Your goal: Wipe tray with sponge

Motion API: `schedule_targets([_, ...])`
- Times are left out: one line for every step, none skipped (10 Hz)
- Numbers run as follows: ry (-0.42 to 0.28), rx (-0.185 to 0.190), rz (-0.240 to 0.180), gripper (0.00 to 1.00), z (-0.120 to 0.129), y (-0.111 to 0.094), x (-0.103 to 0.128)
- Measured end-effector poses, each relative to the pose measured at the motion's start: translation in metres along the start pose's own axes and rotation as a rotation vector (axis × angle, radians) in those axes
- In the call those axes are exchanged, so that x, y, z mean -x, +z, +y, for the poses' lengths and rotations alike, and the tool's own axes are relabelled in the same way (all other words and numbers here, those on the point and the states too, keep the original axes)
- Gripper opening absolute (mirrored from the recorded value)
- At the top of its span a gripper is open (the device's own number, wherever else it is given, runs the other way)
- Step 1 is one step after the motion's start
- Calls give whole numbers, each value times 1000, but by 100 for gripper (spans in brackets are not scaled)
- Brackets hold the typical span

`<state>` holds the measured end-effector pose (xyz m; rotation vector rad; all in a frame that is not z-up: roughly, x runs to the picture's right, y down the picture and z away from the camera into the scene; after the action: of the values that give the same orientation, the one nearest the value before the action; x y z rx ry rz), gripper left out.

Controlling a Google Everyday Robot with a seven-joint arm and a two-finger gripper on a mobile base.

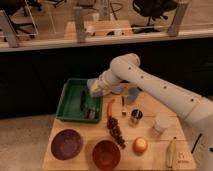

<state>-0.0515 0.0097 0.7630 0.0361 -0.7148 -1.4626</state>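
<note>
The gripper (93, 92) is hanging over the rt side of the green tray (69, 108), jaws clamping the lt-blue sponge (95, 86).

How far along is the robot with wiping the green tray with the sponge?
Done: the sponge appears picked up, held in the shut gripper. In hand: the gripper hangs over the right part of the tray; its height above the floor and contact cannot be told. Left: the wiping itself. Some dark items lie inside the tray.
</note>
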Motion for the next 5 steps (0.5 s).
schedule_targets([-47,33,-4,0,-22,14,-1])
schedule_targets([-74,68,-3,0,-33,23,-4])
schedule_targets([-74,89,-7,0,-37,30,-5])
schedule_targets([-75,103,-7,0,-39,35,-8])
schedule_targets([-73,106,-6,0,-39,35,-9])
